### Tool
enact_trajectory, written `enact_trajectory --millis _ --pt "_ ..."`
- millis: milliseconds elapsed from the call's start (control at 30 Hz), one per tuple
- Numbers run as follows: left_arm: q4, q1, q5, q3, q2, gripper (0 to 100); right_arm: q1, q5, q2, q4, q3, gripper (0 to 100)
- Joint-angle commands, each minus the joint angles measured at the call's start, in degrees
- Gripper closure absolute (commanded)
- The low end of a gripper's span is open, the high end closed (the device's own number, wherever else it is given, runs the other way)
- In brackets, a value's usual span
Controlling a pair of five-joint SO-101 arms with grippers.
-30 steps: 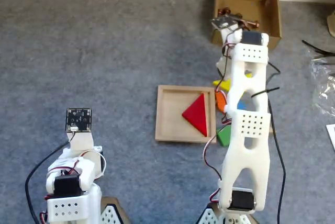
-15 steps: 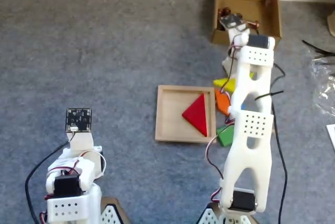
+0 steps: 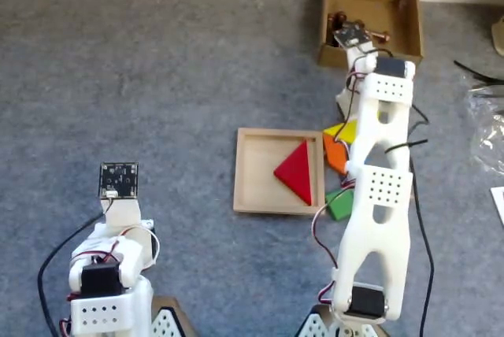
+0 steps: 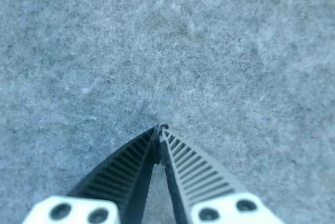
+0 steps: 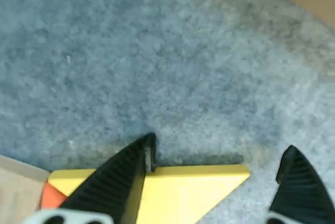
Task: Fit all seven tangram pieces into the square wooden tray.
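High view: a tray point(image 3: 240, 172) lies in the middle of the grey carpet point(image 3: 157, 77), with one piece inside it and others beside it.
The right arm point(image 3: 374, 219) stretches along the tray's right side, towards a cardboard box point(image 3: 411, 18) at the far edge. The left arm point(image 3: 106, 274) stays folded at the near left, well apart from the tray. A red triangle point(image 3: 296, 172) lies flat in the right half of the tray. Just outside the right rim lie a yellow piece point(image 3: 339, 131), an orange piece point(image 3: 334, 153) touching it, and a green piece point(image 3: 339, 205) nearer the arm's base. In the right wrist view the right gripper point(image 5: 220, 145) has its fingers wide apart above the yellow piece's long edge, holding nothing. In the left wrist view the left gripper point(image 4: 159, 130) has its fingers together over bare carpet.
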Motion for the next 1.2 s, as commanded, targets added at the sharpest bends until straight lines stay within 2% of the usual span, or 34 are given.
enact_trajectory --millis 0,200,567,733,1167 --pt "0.44 -0.48 0.09 1.19 0.40 100 4.97 0.35 -0.57 4.09 -6.46 65.2" --pt "0.44 -0.48 0.09 1.19 0.40 100 8.04 0.53 -0.13 10.33 -12.35 65.2" --pt "0.44 -0.48 0.09 1.19 0.40 100 14.37 0.62 -0.31 10.68 -12.26 66.1" --pt "0.44 -0.48 0.09 1.19 0.40 100 14.20 0.44 -0.31 10.77 -12.26 80.0" --pt "0.44 -0.48 0.09 1.19 0.40 100 9.45 0.35 -0.66 10.77 -12.79 81.1"
